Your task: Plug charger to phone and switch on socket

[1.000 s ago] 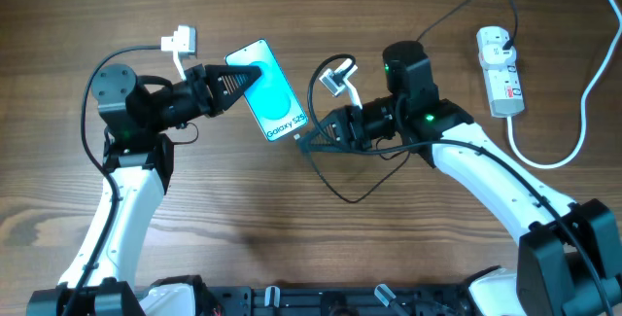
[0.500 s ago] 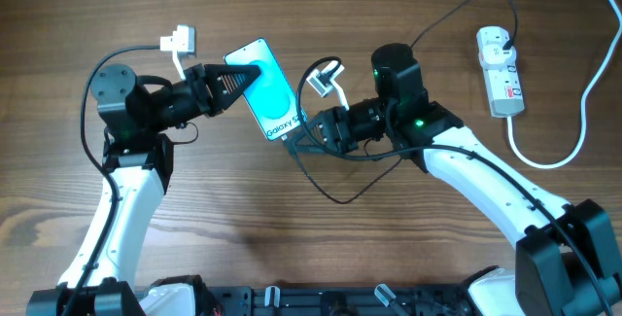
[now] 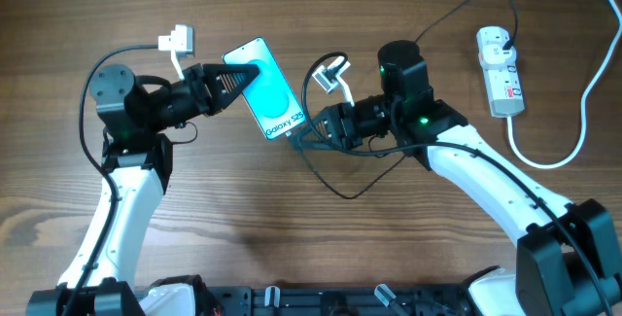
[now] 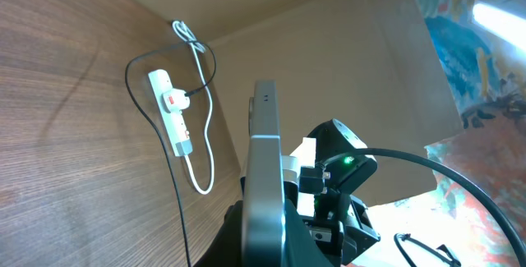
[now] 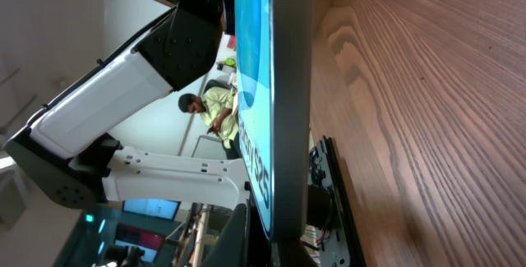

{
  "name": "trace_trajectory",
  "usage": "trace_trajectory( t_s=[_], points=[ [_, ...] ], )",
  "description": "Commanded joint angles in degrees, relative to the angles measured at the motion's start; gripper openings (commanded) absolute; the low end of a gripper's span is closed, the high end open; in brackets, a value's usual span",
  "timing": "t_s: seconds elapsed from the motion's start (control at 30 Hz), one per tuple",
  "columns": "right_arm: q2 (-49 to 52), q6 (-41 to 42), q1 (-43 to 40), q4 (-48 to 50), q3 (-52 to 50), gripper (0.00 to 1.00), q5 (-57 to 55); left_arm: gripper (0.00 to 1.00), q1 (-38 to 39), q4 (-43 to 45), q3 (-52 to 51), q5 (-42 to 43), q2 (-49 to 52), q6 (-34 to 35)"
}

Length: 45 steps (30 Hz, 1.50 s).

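Observation:
The phone (image 3: 270,97), turquoise screen up, is held off the table in my left gripper (image 3: 238,83), which is shut on its upper end. My right gripper (image 3: 303,138) is shut on the charger's plug tip, right at the phone's "Galaxy" end. The tip itself is hidden. The charger's black cable (image 3: 335,190) loops under my right arm and runs up to the socket (image 3: 499,71) at the far right. The left wrist view shows the phone edge-on (image 4: 263,185), with the socket (image 4: 171,117) beyond. The right wrist view shows the phone's end (image 5: 292,94) just beyond my fingertips (image 5: 275,246).
The socket's thick white cord (image 3: 583,112) curves back to a coil at the table's far right. The black cable arches across the back between my right arm and the socket. Bare wood lies in front of both arms.
My right gripper moved left with the plug at the phone's lower end, then eased slightly back right. The left arm and phone have barely moved.

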<state>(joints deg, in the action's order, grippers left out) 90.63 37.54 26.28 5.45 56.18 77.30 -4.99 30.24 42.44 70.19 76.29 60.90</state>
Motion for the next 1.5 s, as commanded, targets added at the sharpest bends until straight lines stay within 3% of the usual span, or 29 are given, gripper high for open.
trace_trajectory(
  t_s=[0.0, 0.5, 0.83, 1.03, 1.23, 1.47],
  points=[
    [-0.4, 0.6, -0.7, 1.4, 0.5, 0.05, -1.4, 0.04, 0.4, 0.2, 0.5, 3.8, -0.2, -1.6],
    [-0.4, 2.6, -2.1, 1.3, 0.5, 0.04, -4.1, 0.04, 0.4, 0.2, 0.5, 4.2, -0.2, -1.6],
    [-0.4, 4.6, 1.9, 3.4, 0.5, 0.05, -16.1, 0.04, 0.8, -4.9, 0.5, 4.2, -0.2, -1.5],
    [-0.4, 4.4, 1.8, 6.3, 0.5, 0.05, -16.0, 0.04, 3.1, -4.8, 0.5, 4.1, -0.2, -2.3],
    [-0.5, 1.1, 1.8, -0.2, 0.5, 0.05, -8.7, 0.04, -4.5, -4.1, 0.5, 5.1, -0.2, -0.4],
    [-0.5, 7.7, 1.5, 6.6, 0.5, 0.04, -4.7, 0.04, -4.5, -4.1, 0.5, 6.3, -0.2, -0.4]
  ],
)
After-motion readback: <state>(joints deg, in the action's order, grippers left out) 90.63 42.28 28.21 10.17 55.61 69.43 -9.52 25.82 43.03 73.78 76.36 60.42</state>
